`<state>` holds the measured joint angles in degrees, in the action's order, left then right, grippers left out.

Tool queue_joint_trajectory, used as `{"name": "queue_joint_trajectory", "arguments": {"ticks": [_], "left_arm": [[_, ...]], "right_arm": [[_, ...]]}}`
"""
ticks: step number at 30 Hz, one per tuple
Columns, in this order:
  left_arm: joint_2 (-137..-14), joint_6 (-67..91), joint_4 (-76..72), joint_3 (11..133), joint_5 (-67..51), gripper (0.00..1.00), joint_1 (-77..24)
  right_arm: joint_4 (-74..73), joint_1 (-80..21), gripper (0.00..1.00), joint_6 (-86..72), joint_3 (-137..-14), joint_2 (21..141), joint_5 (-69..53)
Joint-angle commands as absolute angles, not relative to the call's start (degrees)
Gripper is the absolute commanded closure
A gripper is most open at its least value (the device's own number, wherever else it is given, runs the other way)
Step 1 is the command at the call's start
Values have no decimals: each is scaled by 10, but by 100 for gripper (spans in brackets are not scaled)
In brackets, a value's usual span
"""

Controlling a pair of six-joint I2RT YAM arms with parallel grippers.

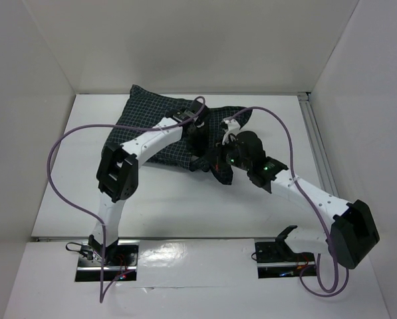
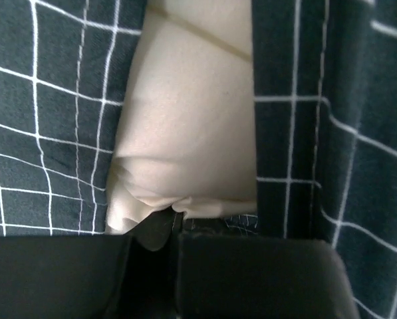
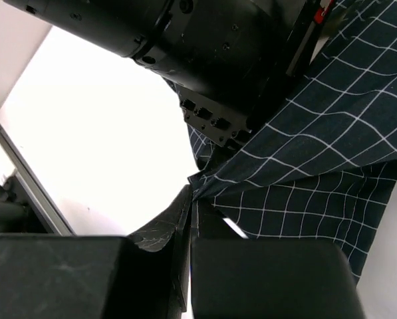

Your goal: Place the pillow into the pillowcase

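Observation:
The dark navy checked pillowcase lies at the back middle of the table. The cream pillow shows through the case's opening in the left wrist view, with navy cloth on both sides; in the top view it is hidden. My left gripper is shut on the pillow's near edge, at the case's opening. My right gripper is shut on a corner of the pillowcase and holds it lifted off the table, close beside the left wrist.
White walls enclose the table on the left, back and right. A metal rail runs along the table's right edge. Purple cables loop above both arms. The left arm's body fills the top of the right wrist view.

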<state>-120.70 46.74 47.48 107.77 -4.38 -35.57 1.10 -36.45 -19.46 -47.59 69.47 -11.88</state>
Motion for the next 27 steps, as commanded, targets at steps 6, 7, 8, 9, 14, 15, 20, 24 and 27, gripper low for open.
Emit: {"name": "queue_joint_trajectory", "arguments": {"ticks": [6, 7, 8, 9, 14, 15, 20, 24, 27], "left_arm": [[-1152, 398, 425, 1142, -22, 67, -338], [-1142, 389, 466, 1165, -22, 53, -338], [-1142, 378, 485, 1173, -22, 40, -338], [-1134, 361, 513, 1179, -34, 28, -338], [-1084, 344, 527, 1131, -69, 23, -318], [-1077, 344, 518, 1118, -56, 24, -318], [-1070, 327, 518, 1058, 7, 29, -318], [-1070, 327, 512, 1003, 30, 27, -323], [-1070, 322, 505, 970, 45, 25, -323]], "right_arm": [[5, -364, 100, -165, -478, 697, -147], [-1, -359, 100, -165, -478, 703, -147], [-1, -359, 100, -159, -470, 709, -147], [-1, -353, 100, -159, -465, 721, -142], [4, -342, 100, -145, -481, 759, -142], [-4, -337, 100, -145, -489, 765, -142], [-25, -337, 100, -145, -549, 806, -150], [86, -337, 100, -169, -517, 776, -195], [81, -337, 100, -175, -525, 813, -152]]}}
